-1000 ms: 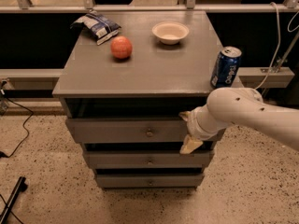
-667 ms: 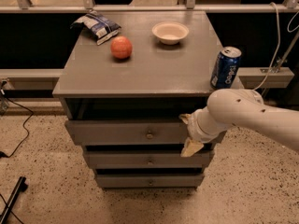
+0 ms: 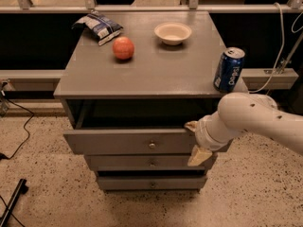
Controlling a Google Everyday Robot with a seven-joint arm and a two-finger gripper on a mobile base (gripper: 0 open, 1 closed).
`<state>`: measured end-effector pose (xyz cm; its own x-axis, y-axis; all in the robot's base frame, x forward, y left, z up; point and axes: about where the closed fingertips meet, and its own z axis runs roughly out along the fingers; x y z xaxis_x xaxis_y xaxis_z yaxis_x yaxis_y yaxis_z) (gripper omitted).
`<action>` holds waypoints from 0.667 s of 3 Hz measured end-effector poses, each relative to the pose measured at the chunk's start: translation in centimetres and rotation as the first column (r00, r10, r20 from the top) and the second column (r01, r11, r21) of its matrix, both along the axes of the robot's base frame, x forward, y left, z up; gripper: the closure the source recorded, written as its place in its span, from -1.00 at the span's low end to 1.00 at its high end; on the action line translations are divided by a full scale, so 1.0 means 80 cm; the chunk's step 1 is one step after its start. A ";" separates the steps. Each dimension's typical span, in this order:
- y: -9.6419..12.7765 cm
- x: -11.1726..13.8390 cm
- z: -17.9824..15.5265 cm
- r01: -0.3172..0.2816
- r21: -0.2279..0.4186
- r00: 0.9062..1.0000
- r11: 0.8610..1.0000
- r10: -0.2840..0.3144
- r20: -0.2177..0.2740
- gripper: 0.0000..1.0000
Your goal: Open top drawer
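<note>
Grey cabinet [image 3: 156,74], its top drawer [image 3: 118,141] standing partly out, the gripper [image 3: 195,141] at the drawer front's right end.
A white arm [image 3: 255,119] reaches in from the right. The gripper's cream fingers [image 3: 199,156] are spread, one at the front's upper edge and one at its lower, well right of the knob [image 3: 152,145]. On top stand a crisp bag [image 3: 98,26], a blue can [image 3: 228,70] lettered Pepsi and a bowl [image 3: 173,32].

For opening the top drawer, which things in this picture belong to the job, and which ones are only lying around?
Belong to the job:
top drawer, partly pulled out
end effector, at the right end of that drawer's front

Just lying about:
chip bag, apple, white bowl and Pepsi can, all on the cabinet top
two lower drawers
</note>
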<state>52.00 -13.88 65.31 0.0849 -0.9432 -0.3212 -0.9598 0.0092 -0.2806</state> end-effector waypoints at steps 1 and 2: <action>-0.011 -0.030 0.001 -0.008 0.000 0.999 1.000 0.008 -0.032 -0.54; -0.021 -0.059 0.003 -0.018 -0.007 0.998 1.000 0.017 -0.062 -0.56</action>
